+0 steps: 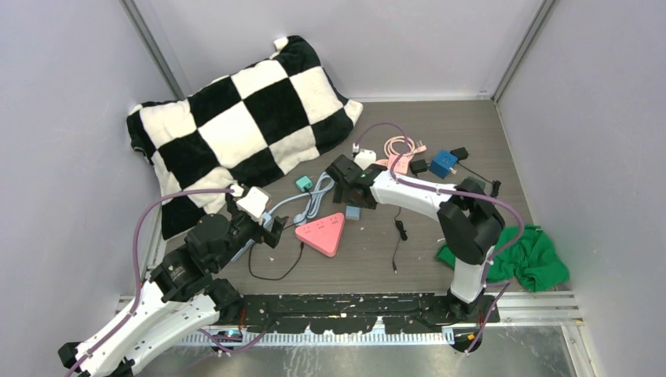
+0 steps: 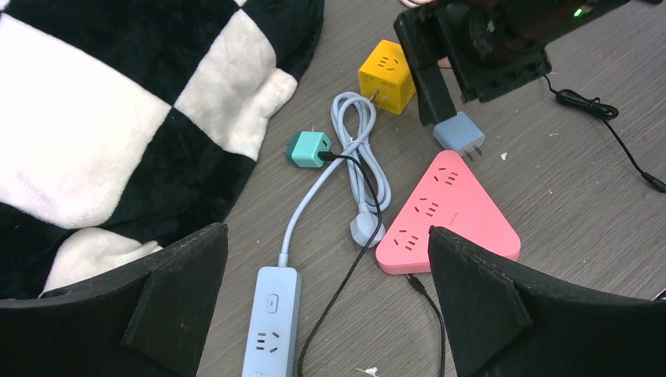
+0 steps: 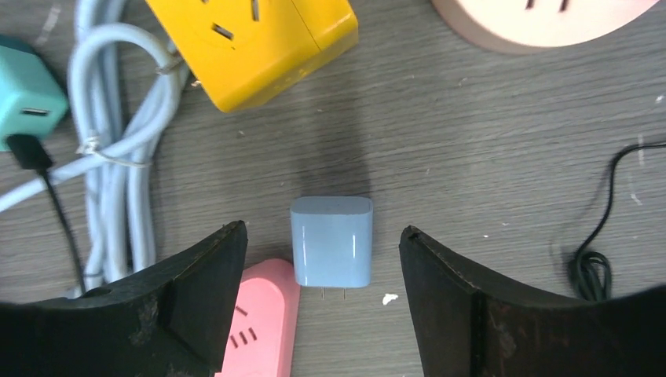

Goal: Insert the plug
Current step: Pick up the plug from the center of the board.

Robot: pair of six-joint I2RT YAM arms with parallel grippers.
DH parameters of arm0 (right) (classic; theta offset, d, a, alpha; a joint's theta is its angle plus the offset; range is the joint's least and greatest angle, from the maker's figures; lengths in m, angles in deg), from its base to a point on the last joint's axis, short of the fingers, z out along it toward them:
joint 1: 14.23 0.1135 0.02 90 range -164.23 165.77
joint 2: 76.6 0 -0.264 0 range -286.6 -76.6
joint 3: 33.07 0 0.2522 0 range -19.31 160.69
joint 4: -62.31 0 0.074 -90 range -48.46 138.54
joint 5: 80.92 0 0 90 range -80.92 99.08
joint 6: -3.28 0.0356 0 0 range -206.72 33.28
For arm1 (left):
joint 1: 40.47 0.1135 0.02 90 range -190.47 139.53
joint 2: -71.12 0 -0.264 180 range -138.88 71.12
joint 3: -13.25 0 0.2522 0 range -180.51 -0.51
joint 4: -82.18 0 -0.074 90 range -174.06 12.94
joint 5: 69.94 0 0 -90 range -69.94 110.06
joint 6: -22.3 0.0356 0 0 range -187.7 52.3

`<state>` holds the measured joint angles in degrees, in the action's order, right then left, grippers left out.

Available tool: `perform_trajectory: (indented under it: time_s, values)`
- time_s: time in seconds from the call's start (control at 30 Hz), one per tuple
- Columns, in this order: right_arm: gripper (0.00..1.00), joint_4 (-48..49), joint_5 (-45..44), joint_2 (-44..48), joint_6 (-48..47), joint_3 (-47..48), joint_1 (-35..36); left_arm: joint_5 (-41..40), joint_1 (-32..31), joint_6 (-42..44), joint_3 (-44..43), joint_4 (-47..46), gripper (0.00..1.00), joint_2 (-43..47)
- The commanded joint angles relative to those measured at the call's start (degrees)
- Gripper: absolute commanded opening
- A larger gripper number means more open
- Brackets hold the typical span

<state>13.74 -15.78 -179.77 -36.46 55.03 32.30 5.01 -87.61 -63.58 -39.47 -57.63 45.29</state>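
Fingers (image 3: 200, 290) of R gripper (image 3: 322, 236): apart, nothing held, flanking blue plug (image 3: 331, 243) w/o contact. Plug flat on table (image 3: 487, 141), prongs beside pink strip (image 3: 263, 322); yellow cube socket (image 3: 259, 39) near. L gripper (image 2: 326, 232): wide open, empty.

A black and white checkered pillow (image 1: 236, 126) lies at the back left. A crumpled green cloth (image 1: 534, 255) lies at the right side. A yellow cube socket (image 2: 387, 76), a teal charger (image 2: 308, 148) and a light blue power strip (image 2: 271, 322) lie near the pillow. Farther back, a blue cube (image 1: 442, 163) sits beside a pink cable (image 1: 399, 148).
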Motion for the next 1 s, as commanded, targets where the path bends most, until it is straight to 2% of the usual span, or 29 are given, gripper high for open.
perform_trajectory:
  time_s: [0.0,0.3,0.53,0.63,0.7,0.77,0.97]
  values:
    - [0.75,0.61,-1.83,-3.42,2.71,2.46,0.6,-0.59,0.11,0.45,0.02,-2.37,0.99,0.58]
    - [0.7,2.22,-2.11,-7.31,1.28,2.58,0.88,-0.57,0.11,0.65,0.02,-2.46,0.99,0.42]
    - [0.62,2.64,-2.59,-7.33,1.05,2.3,0.89,-0.61,0.11,-0.32,0.15,-2.88,0.98,0.52]
    - [0.5,2.93,-2.36,-6.48,0.59,1.96,0.91,-0.97,0.11,-1.58,-0.04,-2.92,0.96,0.0]
    - [0.46,2.67,-1.75,-5.05,0.71,1.79,0.92,-2.26,0.11,-3.66,-0.55,-2.74,0.95,-0.52]
    - [0.45,2.49,-0.39,-2.89,1.38,1.31,1.0,-3.6,0.11,-7.6,-1.96,-1.55,0.93,-1.58]
    - [0.43,7.29,5.15,6.68,5.0,-2.52,1.85,-0.97,0.11,-17.45,-6.28,1.71,0.89,-6.53]
